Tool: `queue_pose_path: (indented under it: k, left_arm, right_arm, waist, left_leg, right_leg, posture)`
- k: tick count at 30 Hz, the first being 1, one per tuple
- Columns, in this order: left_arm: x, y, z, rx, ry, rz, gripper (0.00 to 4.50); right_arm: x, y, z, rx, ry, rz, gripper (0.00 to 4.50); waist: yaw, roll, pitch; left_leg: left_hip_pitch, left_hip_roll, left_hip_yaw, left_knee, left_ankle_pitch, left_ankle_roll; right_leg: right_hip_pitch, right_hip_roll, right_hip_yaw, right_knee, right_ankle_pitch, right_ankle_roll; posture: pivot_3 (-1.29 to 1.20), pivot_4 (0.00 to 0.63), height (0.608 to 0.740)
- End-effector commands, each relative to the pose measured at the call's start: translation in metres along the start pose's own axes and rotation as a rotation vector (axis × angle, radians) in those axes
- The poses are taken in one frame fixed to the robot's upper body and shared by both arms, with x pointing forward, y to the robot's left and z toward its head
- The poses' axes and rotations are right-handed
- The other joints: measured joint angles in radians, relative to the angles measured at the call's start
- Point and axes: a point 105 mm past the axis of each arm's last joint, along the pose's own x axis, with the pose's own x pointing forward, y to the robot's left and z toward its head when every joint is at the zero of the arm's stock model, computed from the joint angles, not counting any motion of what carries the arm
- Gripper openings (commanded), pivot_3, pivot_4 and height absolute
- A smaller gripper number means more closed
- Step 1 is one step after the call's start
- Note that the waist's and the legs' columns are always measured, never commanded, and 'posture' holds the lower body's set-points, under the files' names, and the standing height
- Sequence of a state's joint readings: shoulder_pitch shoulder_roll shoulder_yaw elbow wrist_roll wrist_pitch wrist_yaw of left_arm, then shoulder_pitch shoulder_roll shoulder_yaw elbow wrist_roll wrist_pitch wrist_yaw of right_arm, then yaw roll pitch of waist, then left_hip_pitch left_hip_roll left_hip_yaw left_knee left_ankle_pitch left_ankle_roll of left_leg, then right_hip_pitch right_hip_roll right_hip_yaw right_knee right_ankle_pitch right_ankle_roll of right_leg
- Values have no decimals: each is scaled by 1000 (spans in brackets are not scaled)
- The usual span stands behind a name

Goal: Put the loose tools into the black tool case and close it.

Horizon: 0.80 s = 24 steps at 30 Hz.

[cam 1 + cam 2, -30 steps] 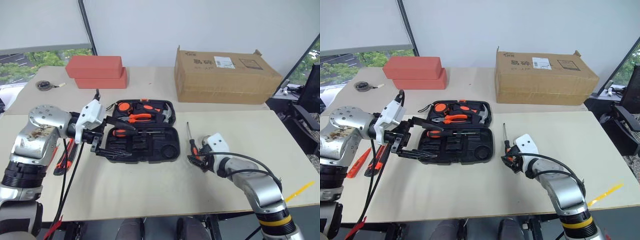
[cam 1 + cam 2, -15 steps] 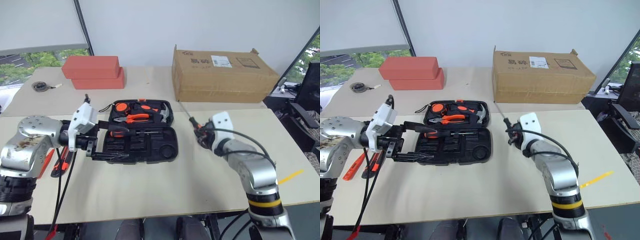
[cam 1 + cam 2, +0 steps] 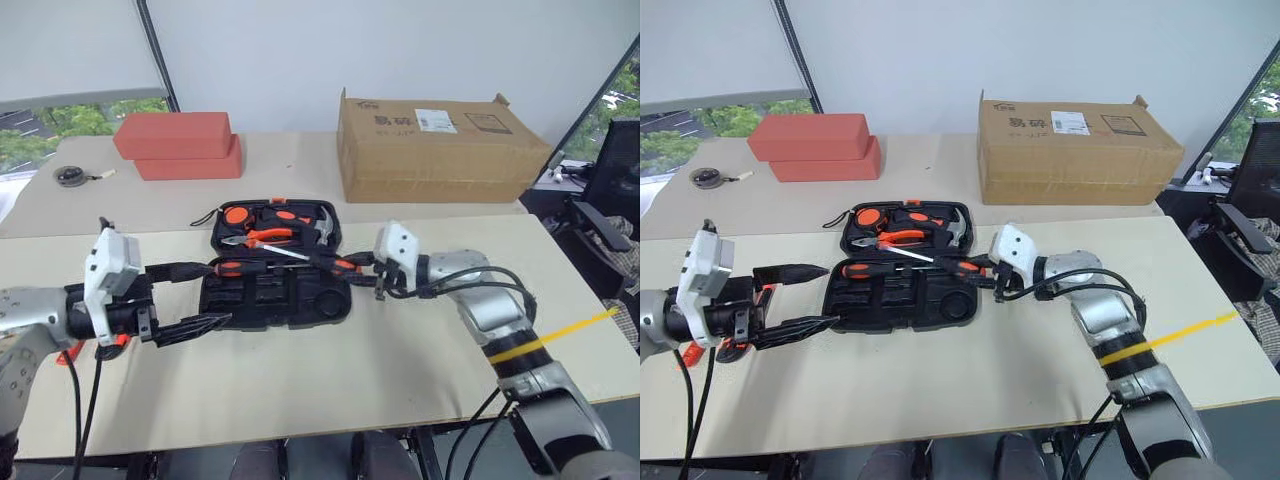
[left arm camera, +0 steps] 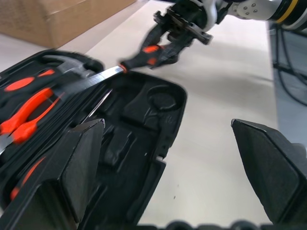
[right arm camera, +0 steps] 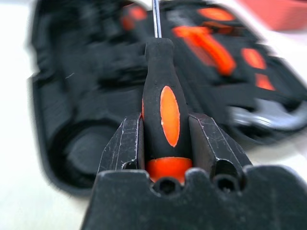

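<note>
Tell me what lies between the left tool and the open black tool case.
Nothing but bare table: in the left eye view the left tool, open, sits just off the black tool case, their edges nearly meeting.

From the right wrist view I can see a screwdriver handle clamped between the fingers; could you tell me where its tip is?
Observer: The held screwdriver in the right gripper reaches across the open tool case. Its tip is over the pliers in the far half.
Operator: Thank you. Where is the other arm?
Observer: The left gripper is open and holds nothing, at the case's left edge.
Operator: Is any loose tool in the case already?
Observer: Yes, a second screwdriver with a black-and-orange handle lies in the near half, along the hinge.
</note>
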<state>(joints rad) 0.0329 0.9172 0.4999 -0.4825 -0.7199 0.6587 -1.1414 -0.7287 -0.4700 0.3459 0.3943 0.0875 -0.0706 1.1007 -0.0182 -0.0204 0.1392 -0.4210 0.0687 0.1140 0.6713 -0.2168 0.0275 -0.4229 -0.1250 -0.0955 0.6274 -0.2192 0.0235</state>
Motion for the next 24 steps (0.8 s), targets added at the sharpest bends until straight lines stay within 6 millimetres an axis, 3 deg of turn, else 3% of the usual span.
queue_pose_path:
  k: [1, 10, 12, 19, 20, 24]
  left_arm:
    - [-8, -1, 5, 32, -12, 45, 4500]
    - [-14, 3, -1, 24, -7, 76, 4500]
    - [-15, 4, -1, 25, -5, 78, 4500]
    - [-16, 9, -2, 32, -3, 82, 4500]
    - [-17, 10, -3, 32, -3, 82, 4500]
    - [-17, 12, -5, 33, -4, 84, 4500]
  right_arm:
    - [10, -10, 4, -137, 8, 40, 958]
    - [22, -33, 10, -216, 22, 22, 958]
    - [23, -34, 10, -232, 28, 31, 1958]
    - [16, -54, 21, -225, -10, -87, 4281]
    - [16, -57, 27, -193, -50, -104, 4479]
    - [19, -63, 50, -69, -204, -151, 4479]
  waist:
    - [0, 0, 0]
    - [3, 1, 1]
    - [2, 1, 1]
    - [1, 1, 1]
    - [0, 1, 1]
    - [-2, 1, 1]
  left_leg:
    - [0, 0, 0, 0, 0, -1]
    - [0, 0, 1, -2, 2, -3]
    - [0, 0, 1, -3, 2, -3]
    - [0, 1, 4, -6, 3, -5]
    - [0, 1, 4, -6, 3, -5]
    - [0, 1, 4, -6, 3, -6]
  right_leg:
    - [0, 0, 0, 0, 0, 0]
    - [-1, 1, 0, 0, 3, -6]
    - [-1, 1, 0, 0, 3, -6]
    - [-2, 2, -1, 1, 3, -7]
    - [-2, 2, -1, 1, 3, -7]
    - [-1, 2, -1, 2, 3, -7]
  posture:
    - [0, 150, 713]
    - [0, 150, 713]
    - [0, 150, 713]
    - [0, 150, 713]
    - [0, 150, 713]
    - [0, 150, 713]
